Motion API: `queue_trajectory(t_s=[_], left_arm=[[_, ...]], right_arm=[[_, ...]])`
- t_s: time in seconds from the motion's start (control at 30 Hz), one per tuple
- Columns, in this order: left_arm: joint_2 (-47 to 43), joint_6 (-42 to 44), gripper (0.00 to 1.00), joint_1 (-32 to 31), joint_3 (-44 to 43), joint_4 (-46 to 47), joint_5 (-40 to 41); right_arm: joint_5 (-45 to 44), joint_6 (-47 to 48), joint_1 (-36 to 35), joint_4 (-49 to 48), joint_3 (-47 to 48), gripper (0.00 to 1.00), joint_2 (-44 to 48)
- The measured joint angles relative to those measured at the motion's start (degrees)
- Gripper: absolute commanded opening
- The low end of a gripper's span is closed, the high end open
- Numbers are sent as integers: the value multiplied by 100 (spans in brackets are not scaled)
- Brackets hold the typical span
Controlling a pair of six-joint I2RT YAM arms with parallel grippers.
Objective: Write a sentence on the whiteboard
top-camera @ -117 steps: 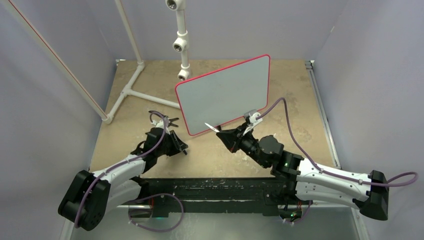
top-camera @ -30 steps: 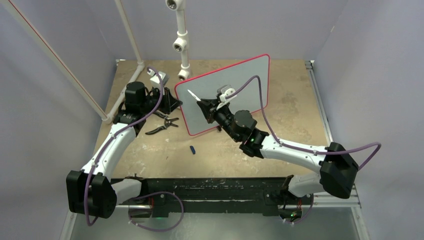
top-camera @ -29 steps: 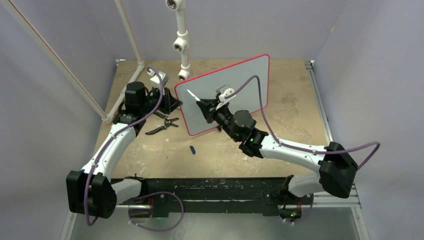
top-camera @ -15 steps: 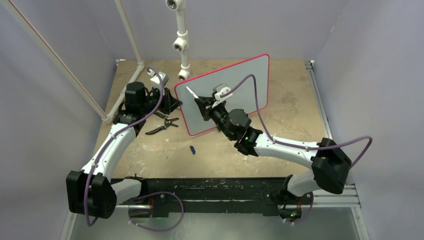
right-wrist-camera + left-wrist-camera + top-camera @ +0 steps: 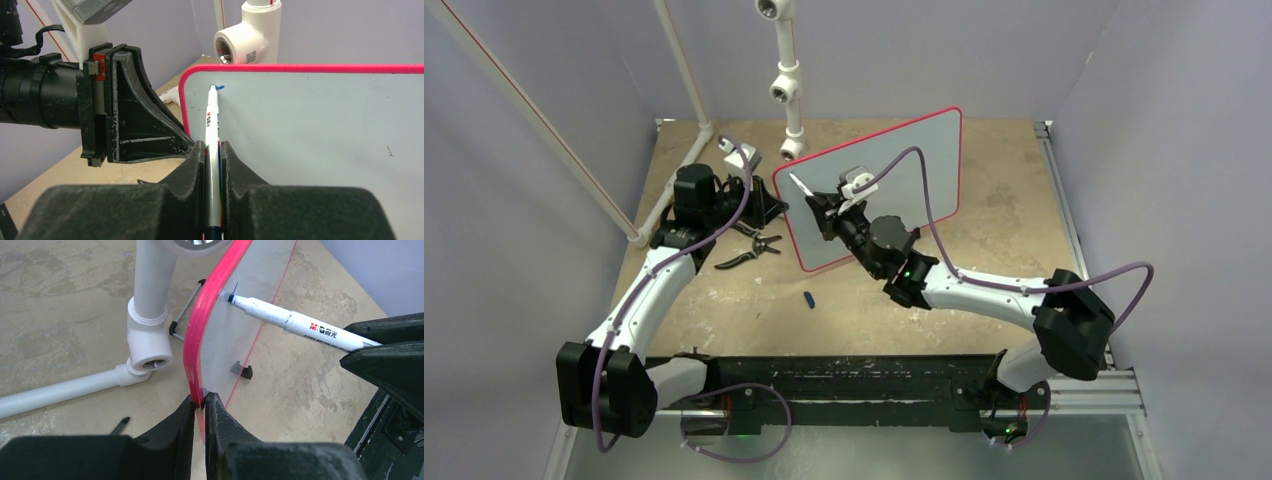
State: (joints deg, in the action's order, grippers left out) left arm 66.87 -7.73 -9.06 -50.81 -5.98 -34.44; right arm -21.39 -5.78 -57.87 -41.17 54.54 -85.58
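The whiteboard (image 5: 904, 170) stands upright on the table, pale grey with a red frame. My left gripper (image 5: 769, 205) is shut on its left edge; the left wrist view shows the jaws (image 5: 202, 400) pinching the red frame (image 5: 200, 335). My right gripper (image 5: 822, 205) is shut on a white marker (image 5: 802, 187), which also shows in the right wrist view (image 5: 212, 115). The marker's tip touches the board (image 5: 325, 130) near its upper left corner, beside a small blue mark (image 5: 220, 87). Only this first stroke of the sentence shows.
A white pipe frame (image 5: 786, 80) stands behind the board, with a fitting close to the board's left edge (image 5: 147, 340). Black pliers (image 5: 749, 255) and a small blue cap (image 5: 809, 298) lie on the table in front of the left gripper.
My right gripper has moved left along the board with the marker, up to its upper left corner. The left gripper has stayed on the board's edge for the last second.
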Motion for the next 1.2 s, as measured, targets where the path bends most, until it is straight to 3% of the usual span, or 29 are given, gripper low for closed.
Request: queue_trajectory(t_s=[0.53,1.2], left_arm=[[-2,2,0,0,9,13,17],[-2,2,0,0,9,22,20]], right_arm=[[181,-94,-74,173,35,0,-109],[-415,-387,-111,343,-389,0,138]])
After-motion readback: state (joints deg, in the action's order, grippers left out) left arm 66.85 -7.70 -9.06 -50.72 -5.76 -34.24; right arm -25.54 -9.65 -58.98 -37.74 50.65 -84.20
